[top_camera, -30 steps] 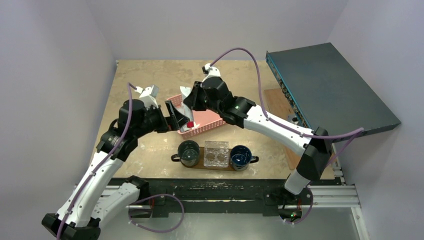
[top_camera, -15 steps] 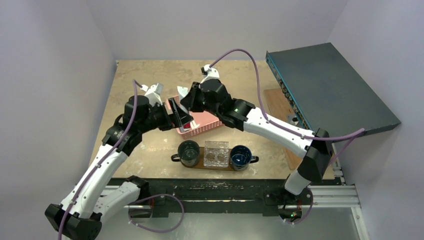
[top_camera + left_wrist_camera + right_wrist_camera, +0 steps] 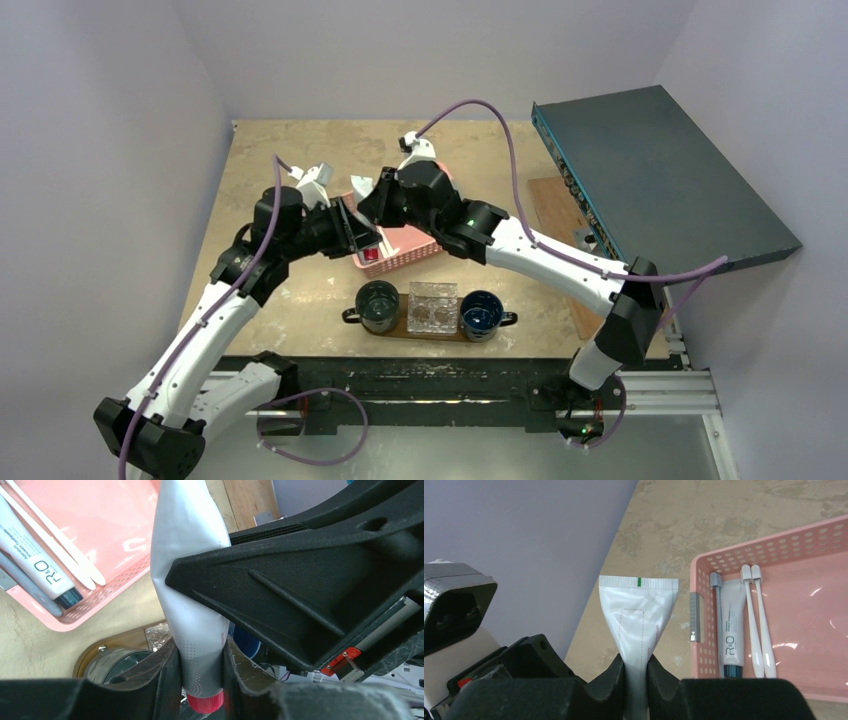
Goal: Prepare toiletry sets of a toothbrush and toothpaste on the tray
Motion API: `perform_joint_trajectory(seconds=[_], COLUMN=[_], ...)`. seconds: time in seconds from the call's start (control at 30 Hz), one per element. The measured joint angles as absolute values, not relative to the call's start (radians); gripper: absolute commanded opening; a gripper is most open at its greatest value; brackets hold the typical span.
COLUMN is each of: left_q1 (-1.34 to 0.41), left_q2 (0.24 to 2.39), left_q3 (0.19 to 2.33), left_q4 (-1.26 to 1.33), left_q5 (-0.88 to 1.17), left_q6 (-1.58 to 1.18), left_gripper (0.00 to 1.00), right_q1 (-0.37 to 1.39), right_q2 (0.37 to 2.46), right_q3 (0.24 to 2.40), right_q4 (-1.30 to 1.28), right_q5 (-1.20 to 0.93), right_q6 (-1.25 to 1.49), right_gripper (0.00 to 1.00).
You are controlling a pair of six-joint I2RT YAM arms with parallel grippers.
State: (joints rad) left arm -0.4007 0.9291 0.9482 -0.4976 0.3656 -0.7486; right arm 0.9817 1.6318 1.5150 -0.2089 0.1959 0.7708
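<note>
The left gripper (image 3: 200, 666) is pinched narrow on the neck of a pale toothpaste tube (image 3: 186, 550), just above its red cap. The right gripper (image 3: 635, 672) clamps the same tube further up, the crimped end poking out past its fingers. The tube hangs in the air by the near corner of the pink basket (image 3: 702, 655), where two white toothbrushes (image 3: 756, 625) and a second tube (image 3: 730, 630) lie. The dark tray (image 3: 130, 639) sits nearer, carrying two mugs (image 3: 378, 305)

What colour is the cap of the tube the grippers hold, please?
The tube has a red cap; left wrist view shows it best.
</note>
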Motion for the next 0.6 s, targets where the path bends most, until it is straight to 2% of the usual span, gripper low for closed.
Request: perform_joint_trajectory(seconds=[0.07,0.37,0.6], left_q1=[-0.401,-0.400,-0.400], left_q2=[0.932,0.932,0.897], left_q3=[0.948,0.947,0.907], left_q4=[-0.491,-0.492,-0.494], left_q5=[0.369,0.371,0.380], left_q6=[-0.750,-0.748,-0.740], left_gripper=[0.00,0.00,0.00], right_q1=[0.981,0.981,0.981], right_q2=[1.632,1.631,1.599], right_q3=[1.515,1.514,1.514], right_q4=[-0.209,-0.208,-0.217], right_q5=[0.196,0.191,0.159], right_q6=[0.771,0.766,0.701], right_gripper=[0.13,0.48,0.56])
